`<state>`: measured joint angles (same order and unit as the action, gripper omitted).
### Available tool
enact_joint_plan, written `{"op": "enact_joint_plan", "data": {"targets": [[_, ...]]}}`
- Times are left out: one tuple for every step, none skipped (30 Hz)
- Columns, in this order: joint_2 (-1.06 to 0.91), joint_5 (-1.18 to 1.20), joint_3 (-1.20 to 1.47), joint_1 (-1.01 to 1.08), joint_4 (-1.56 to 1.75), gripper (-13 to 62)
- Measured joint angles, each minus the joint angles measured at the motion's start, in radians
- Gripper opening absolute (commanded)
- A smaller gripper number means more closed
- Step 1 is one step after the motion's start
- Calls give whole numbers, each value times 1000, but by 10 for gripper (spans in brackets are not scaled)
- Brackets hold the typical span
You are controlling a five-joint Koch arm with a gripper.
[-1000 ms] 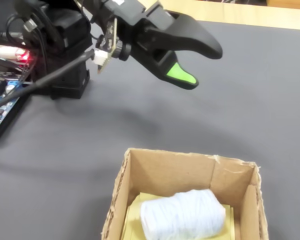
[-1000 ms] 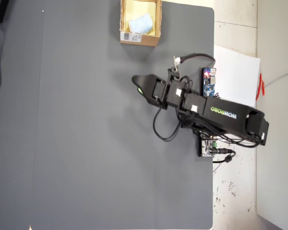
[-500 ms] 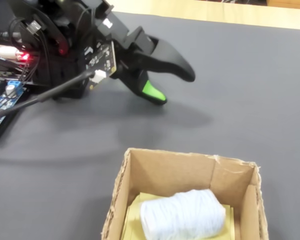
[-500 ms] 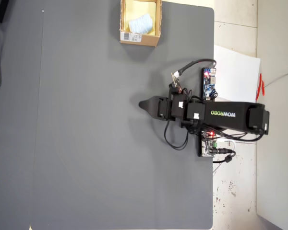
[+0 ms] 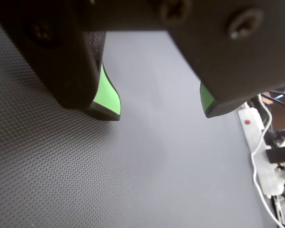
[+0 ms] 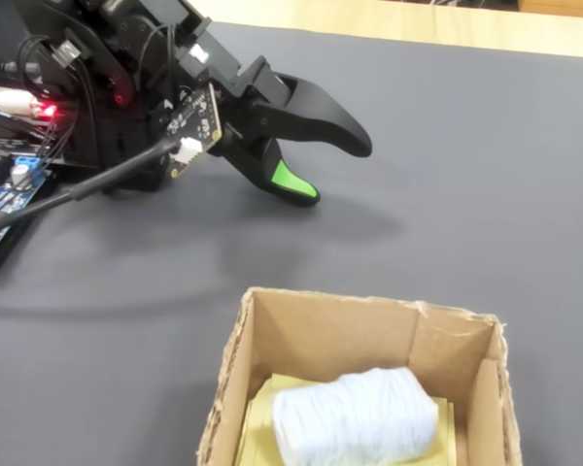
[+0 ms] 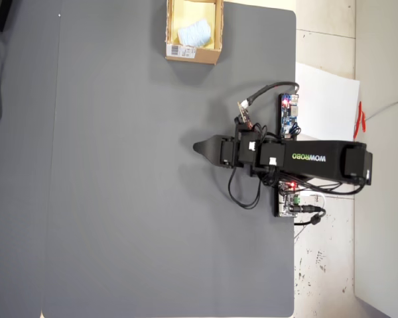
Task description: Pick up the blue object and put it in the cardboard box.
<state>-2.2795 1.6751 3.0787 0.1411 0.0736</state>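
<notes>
The blue object lies inside the cardboard box, at the bottom of the fixed view and at the top of the overhead view, so the placing looks done. The gripper hangs low over the grey mat in the upper left of the fixed view, well apart from the box, jaws parted and empty. The step in hand appears to be parking the arm; doing it well means steering clear of the box. White lettering on the arm reads "WOWROBO". A white barcode label on the box is too small to read.
</notes>
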Motion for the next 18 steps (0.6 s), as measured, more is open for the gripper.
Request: {"op": "enact_joint_plan", "data": {"targets": [[0,0,2,0,0,345],[0,0,2,0,0,349],[0,0,2,2,0,349],[0,0,2,2,0,349],[0,0,2,2,0,348],[0,0,2,2,0,348],[0,0,2,2,0,348],[0,0,2,2,0,348],[0,0,2,2,0,348],[0,0,2,2,0,348],[0,0,2,2,0,348],[0,0,2,2,0,348],[0,0,2,2,0,348],[0,0,2,2,0,348],[0,0,2,2,2,348],[0,0,2,2,0,348],[0,0,2,2,0,348],[0,0,2,2,0,348]]}}
